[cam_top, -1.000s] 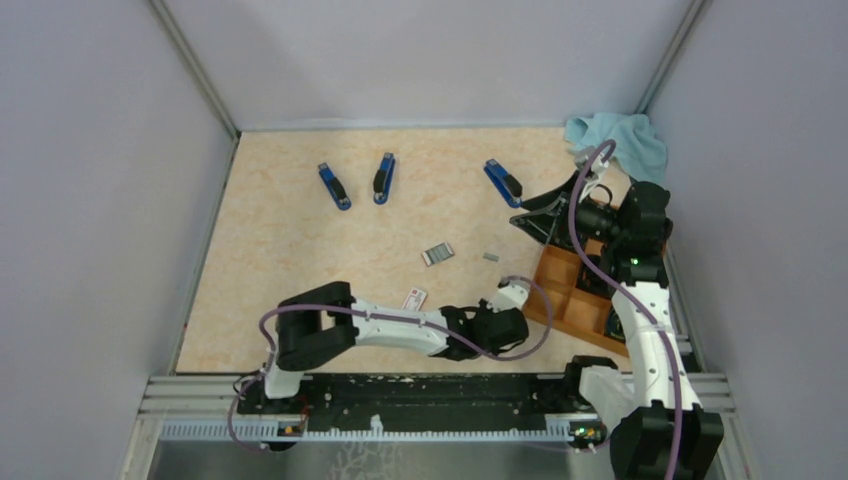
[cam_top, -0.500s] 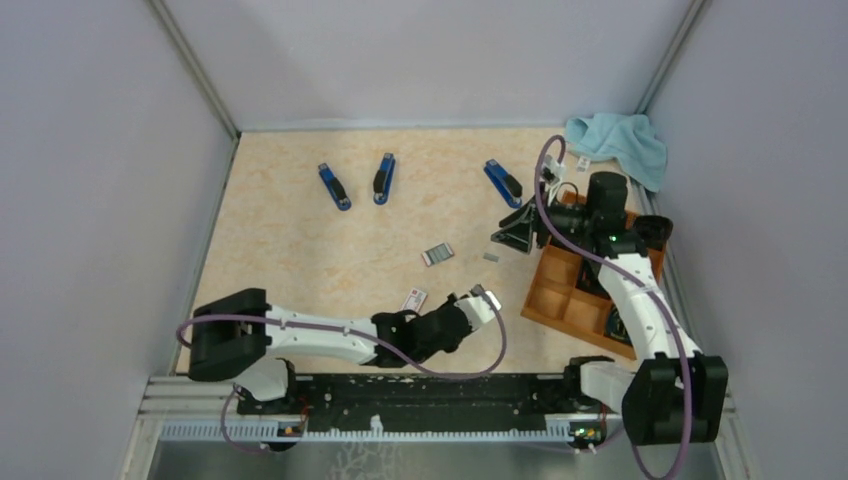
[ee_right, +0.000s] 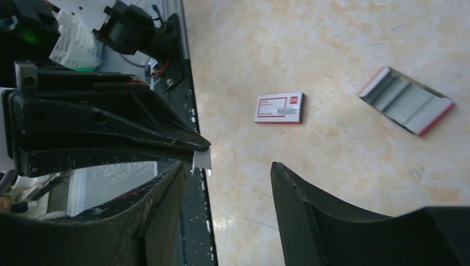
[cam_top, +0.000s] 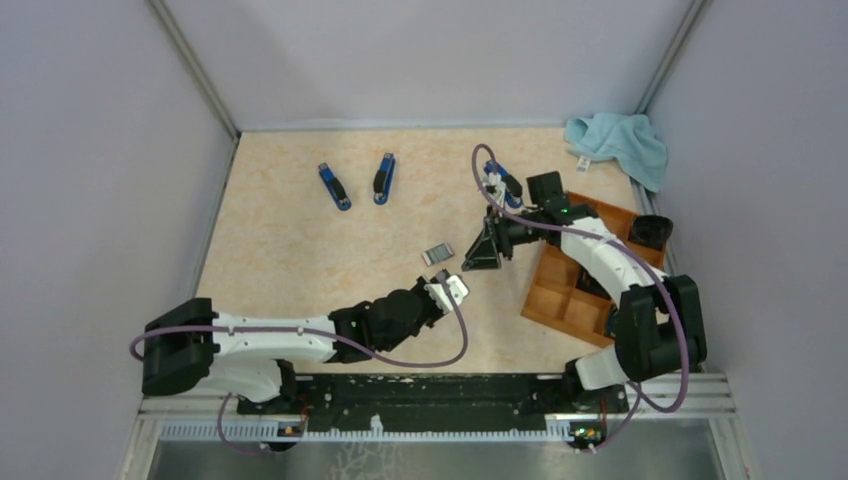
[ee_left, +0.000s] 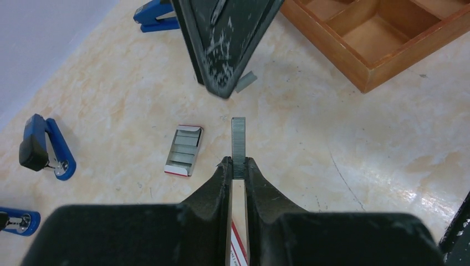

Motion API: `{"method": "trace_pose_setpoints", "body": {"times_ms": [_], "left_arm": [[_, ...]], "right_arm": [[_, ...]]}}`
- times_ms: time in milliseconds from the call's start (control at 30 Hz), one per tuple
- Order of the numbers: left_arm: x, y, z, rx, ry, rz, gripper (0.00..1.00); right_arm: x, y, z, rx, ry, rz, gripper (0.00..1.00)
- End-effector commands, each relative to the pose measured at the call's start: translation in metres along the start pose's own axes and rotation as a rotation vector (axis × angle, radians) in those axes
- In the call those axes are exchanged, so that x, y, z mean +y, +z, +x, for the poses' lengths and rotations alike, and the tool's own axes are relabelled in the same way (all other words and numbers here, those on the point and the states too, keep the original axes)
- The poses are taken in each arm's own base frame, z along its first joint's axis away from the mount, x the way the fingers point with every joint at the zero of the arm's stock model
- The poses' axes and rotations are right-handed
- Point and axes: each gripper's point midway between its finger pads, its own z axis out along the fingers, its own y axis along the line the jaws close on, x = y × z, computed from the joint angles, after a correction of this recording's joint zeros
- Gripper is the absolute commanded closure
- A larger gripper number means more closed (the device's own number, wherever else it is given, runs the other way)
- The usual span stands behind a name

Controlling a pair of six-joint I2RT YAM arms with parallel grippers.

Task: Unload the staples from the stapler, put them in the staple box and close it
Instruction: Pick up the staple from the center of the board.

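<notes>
Pinching a strip of staples (ee_left: pixel 238 145) above the desk (ee_left: pixel 354 144), the closed left gripper (ee_left: pixel 238 164) presents it; the open right gripper (ee_left: pixel 224 55) hovers at twelve o'clock. Next likely needs a careful handover.

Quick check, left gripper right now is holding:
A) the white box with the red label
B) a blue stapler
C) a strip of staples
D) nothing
C: in the left wrist view the left gripper is shut on a thin grey strip of staples, which stands upright and sticks out past the fingertips.
</notes>
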Motion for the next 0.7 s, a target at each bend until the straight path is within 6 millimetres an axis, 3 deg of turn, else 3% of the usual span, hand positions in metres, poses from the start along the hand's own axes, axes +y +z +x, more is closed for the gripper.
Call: {"method": "trace_pose_setpoints", "body": {"times_ms": [0, 400, 667], "left_arm": [[0.002, 0.000, -0.009, -0.044, 0.009, 0.008, 0.85], [0.009, 0.002, 0.001, -0.017, 0.019, 0.000, 0.85], [0.005, 0.005, 0.000, -0.016, 0.011, 0.016, 0.85]], "right_arm": [[0.023, 0.015, -0.008, 0.036, -0.039, -0.125, 0.41], [0.019, 0.027, 0.004, 0.101, 0.002, -0.128, 0.45], [0.025, 0.033, 0.006, 0.122, 0.010, -0.151, 0.56]]}}
